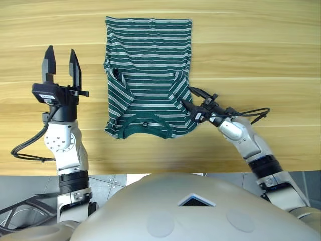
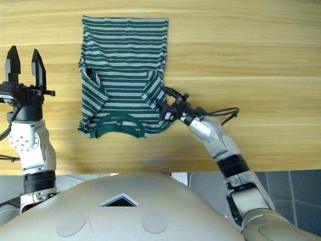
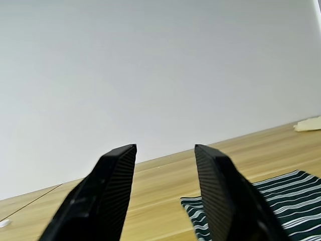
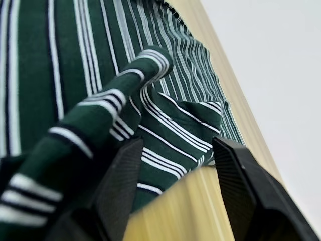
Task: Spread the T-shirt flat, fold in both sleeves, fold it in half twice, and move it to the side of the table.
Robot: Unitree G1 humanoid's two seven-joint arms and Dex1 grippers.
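Green striped cloth lies lengthwise on the wooden desk: the shirt rests in the middle, collar toward me and hem at the far side. Both sleeves are already turned in over the chest, so the outline is a narrow rectangle. That puts me, I judge, at the first half-fold. My right pincer sits low at the shirt's near right corner, beside the shoulder. Its fingers are spread with the folded edge of cloth between them, and nothing looks pinched yet. It is down there because that corner is one of the two I would lift to carry the collar end over to the hem. My left pincer is released and held above the desk, well apart to the shirt's left, fingers pointing away from me. There it is clear of the left sleeve and cannot rumple it. For an even fold it would likely need to take the matching near left corner. Lifting one side alone could skew the shirt or let a sleeve slip out.
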